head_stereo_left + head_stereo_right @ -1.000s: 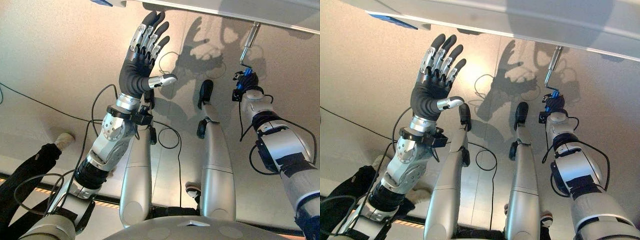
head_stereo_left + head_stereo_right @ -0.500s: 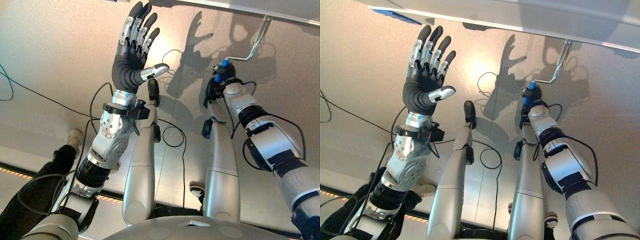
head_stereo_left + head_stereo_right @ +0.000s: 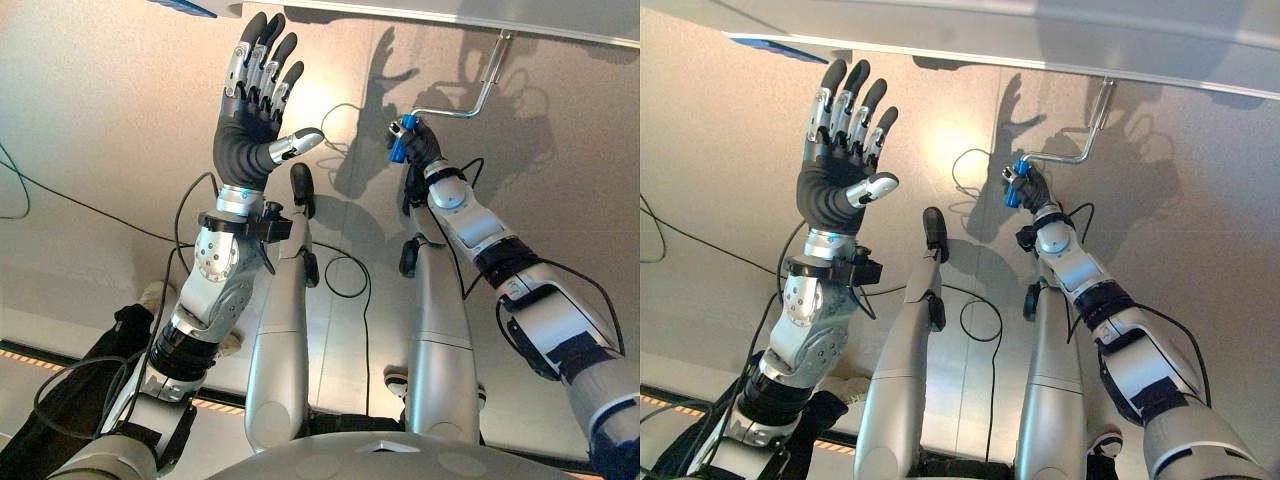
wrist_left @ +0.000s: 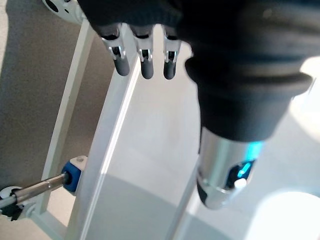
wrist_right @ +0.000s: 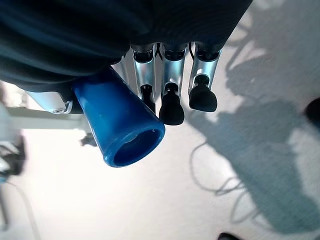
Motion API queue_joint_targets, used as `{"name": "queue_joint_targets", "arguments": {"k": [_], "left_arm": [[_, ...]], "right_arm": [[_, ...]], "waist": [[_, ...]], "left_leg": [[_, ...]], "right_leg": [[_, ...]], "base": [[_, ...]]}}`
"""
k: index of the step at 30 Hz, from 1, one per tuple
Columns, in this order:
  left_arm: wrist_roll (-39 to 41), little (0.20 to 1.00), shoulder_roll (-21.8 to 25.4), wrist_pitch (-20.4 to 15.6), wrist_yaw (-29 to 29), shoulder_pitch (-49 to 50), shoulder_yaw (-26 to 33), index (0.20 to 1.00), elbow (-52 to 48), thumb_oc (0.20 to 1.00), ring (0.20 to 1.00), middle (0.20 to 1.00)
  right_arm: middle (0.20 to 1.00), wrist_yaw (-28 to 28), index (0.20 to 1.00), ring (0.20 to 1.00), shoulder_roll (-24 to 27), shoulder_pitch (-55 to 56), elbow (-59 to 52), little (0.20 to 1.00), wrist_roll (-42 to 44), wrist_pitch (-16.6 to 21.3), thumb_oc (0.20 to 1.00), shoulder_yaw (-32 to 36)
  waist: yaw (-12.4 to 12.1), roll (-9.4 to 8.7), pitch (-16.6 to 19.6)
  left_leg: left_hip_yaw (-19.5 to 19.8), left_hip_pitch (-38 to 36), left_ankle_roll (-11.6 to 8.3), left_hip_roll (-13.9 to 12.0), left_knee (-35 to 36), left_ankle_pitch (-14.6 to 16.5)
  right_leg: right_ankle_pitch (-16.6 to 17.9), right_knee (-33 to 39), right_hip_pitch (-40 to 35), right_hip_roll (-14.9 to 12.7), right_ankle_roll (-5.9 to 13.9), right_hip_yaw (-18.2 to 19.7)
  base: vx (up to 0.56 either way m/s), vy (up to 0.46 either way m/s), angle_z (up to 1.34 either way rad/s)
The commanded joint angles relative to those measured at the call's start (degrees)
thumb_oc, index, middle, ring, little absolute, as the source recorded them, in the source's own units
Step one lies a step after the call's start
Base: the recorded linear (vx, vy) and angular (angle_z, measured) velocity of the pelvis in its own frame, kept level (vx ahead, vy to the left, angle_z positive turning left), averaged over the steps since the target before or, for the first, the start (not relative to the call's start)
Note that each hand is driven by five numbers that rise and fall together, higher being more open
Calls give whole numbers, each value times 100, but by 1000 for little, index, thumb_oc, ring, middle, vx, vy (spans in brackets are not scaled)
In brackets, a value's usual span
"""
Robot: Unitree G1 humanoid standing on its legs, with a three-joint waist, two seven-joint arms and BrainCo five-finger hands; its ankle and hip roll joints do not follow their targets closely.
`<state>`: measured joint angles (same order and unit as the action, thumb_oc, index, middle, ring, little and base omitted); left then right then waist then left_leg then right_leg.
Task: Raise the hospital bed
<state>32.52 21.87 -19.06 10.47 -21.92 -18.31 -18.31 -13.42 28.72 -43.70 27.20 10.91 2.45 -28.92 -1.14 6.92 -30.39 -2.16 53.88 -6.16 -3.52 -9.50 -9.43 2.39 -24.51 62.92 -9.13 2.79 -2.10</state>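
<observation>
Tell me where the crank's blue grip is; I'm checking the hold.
The blue grip sits in the right hand, right of centre in the eye views, on the silver crank under the bed frame.

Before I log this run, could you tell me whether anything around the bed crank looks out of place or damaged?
Nothing stands out. The right hand is curled round the blue grip of the metal crank, which hangs from the bed frame with no visible damage. The left hand is raised, open and empty.

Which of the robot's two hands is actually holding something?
The right hand: its fingers are curled round the blue grip of the bed's crank handle. The left hand is raised, open and empty.
</observation>
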Motion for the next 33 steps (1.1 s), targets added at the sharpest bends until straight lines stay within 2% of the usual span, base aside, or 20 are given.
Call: {"name": "queue_joint_targets", "arguments": {"k": [1, 5, 10, 11, 16, 25, 30, 33], "left_arm": [[-218, 1000, 312, -503, -66, 231, -46, 1000, -501, 1000, 1000, 1000], [-268, 1000, 366, -544, -161, 380, 75, 1000, -508, 1000, 1000, 1000], [-208, 1000, 393, -576, -269, 534, 231, 1000, -564, 1000, 1000, 1000], [-161, 1000, 400, -578, -323, 597, 310, 1000, -593, 1000, 1000, 1000], [-16, 1000, 363, -588, -484, 710, 440, 1000, -684, 1000, 1000, 1000], [192, 1000, 339, -625, -642, 785, 683, 1000, -775, 1000, 1000, 1000], [240, 1000, 362, -629, -689, 849, 782, 1000, -861, 1000, 1000, 1000], [279, 1000, 400, -643, -709, 858, 758, 1000, -924, 1000, 1000, 1000]], "right_arm": [[200, 214, 200, 200, -442, -135, -1702, 200, 111, 1370, 200, -43], [200, 53, 200, 200, -1, 554, -2606, 200, 124, 1658, 200, 698], [200, -174, 200, 200, 70, 1105, -3075, 200, 146, 1851, 200, 1398], [200, -349, 200, 200, 78, 1338, -3226, 200, 175, 1942, 200, 1788], [200, -513, 200, 200, -52, 1684, -3384, 200, 381, 2132, 200, 2374], [200, -895, 200, 200, -160, 1824, -2981, 200, 1006, 2470, 200, 3248], [200, -1567, 200, 200, 230, 1757, -2425, 200, 620, 2433, 200, 3808], [200, -2010, 200, 200, 617, 1660, -1523, 200, 571, 2366, 200, 4059]], "waist": [[125, -51, 60], [269, -102, 60], [381, -155, 60], [432, -200, 60], [518, -262, 60], [591, -311, 60], [605, -330, 60], [592, -319, 60]], "left_leg": [[-157, -141, 332, 439, -422, 595], [-178, -290, 304, 386, -366, 600], [-213, -462, 284, 335, -293, 608], [-236, -540, 280, 303, -265, 614], [-261, -654, 275, 249, -236, 632], [-314, -915, 202, 172, 32, 572], [-298, -991, 172, 123, 115, 561], [-276, -1021, 169, 115, 151, 565]], "right_leg": [[438, 1033, -638, -108, 764, 169], [415, 1057, -763, -78, 770, 158], [410, 1101, -866, 1, 767, 200], [392, 1111, -914, 64, 756, 226], [342, 1064, -945, 157, 723, 247], [317, 1123, -1050, 255, 709, 254], [273, 1068, -1032, 324, 684, 257], [231, 998, -997, 350, 672, 255]], "base": [[-4, -46, -6], [-2, -65, -7], [4, -53, -3], [3, -66, -8], [4, -86, -5], [2, -57, -6], [4, -51, -4], [16, -27, -1]]}}
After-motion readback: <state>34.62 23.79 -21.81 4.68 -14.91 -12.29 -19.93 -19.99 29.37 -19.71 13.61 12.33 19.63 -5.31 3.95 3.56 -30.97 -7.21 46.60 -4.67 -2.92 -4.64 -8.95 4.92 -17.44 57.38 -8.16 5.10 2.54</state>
